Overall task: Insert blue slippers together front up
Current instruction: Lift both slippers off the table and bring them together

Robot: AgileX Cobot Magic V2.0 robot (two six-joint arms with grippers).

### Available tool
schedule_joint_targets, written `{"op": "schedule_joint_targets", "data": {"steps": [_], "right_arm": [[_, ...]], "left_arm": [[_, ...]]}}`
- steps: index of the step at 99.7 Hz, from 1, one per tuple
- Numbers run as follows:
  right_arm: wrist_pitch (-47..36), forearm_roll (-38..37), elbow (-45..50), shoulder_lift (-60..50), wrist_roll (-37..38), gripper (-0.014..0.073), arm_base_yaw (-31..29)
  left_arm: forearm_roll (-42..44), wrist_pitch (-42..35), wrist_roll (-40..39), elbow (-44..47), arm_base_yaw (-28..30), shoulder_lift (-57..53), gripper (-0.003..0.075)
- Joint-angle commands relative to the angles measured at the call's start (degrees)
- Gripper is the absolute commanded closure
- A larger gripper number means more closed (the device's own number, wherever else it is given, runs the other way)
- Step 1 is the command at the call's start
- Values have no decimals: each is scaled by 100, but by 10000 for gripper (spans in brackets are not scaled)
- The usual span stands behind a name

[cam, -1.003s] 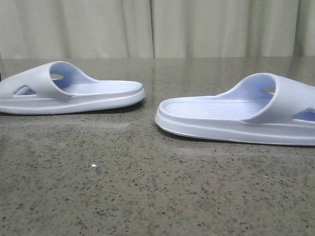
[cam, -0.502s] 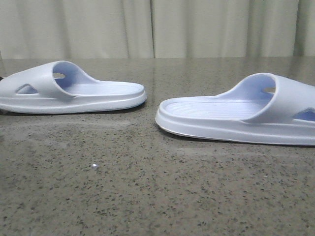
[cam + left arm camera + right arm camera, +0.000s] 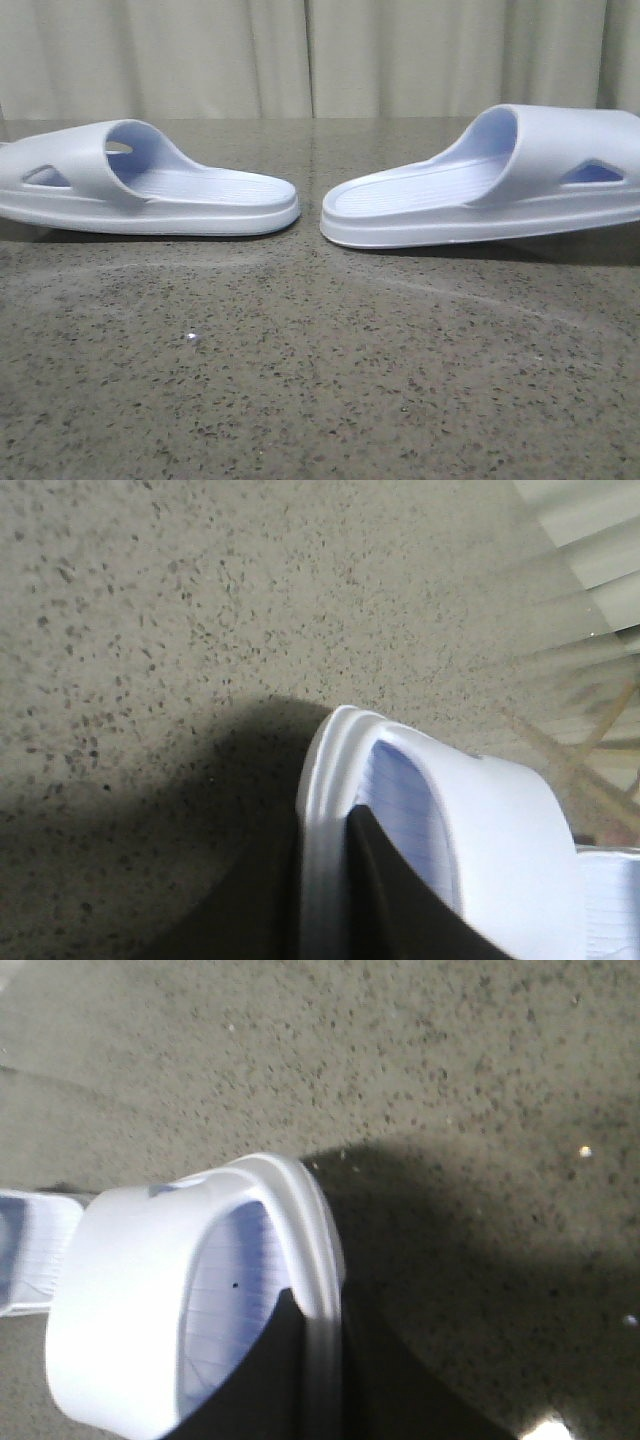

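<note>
Left slipper (image 3: pixel 150 190) is gripped at its toe-end rim by the left claw (image 3: pixel 330 900), one finger inside; heel faces right. Right slipper (image 3: pixel 490 185) is clamped likewise by the right claw (image 3: pixel 300 1380), heel facing left. Long axes are roughly collinear above the bench (image 3: pixel 320 380), heels near, not touching.

Narrow gap between left slipper (image 3: pixel 150 180) and right slipper (image 3: pixel 490 185), open speckled table (image 3: pixel 320 380) in front

Pale blue slippers (image 3: pixel 300 190), speckled grey table (image 3: pixel 320 380)
</note>
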Motion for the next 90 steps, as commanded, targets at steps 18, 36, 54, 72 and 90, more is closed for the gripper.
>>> {"op": "schedule_joint_targets", "data": {"steps": [18,36,54,72,90], "right_arm": [[932,1616,-318,-246,-616,697,-172],[1335,2137,-318,-246,-873,696,-172],[1272,2171,-318,-246,-966,696,-9],[952,2171,-318,-236,-1050,696,247],[485,2171,-318,-236,-1051,696,518]], "left_arm": [[-422,1372,-4,-116,754,-512,705],[-743,1897,-4,-116,771,-526,705],[-810,1897,-4,-116,551,-536,705],[-899,1897,-4,-116,395,-536,705],[-1005,1897,-4,-116,294,-536,705]]}}
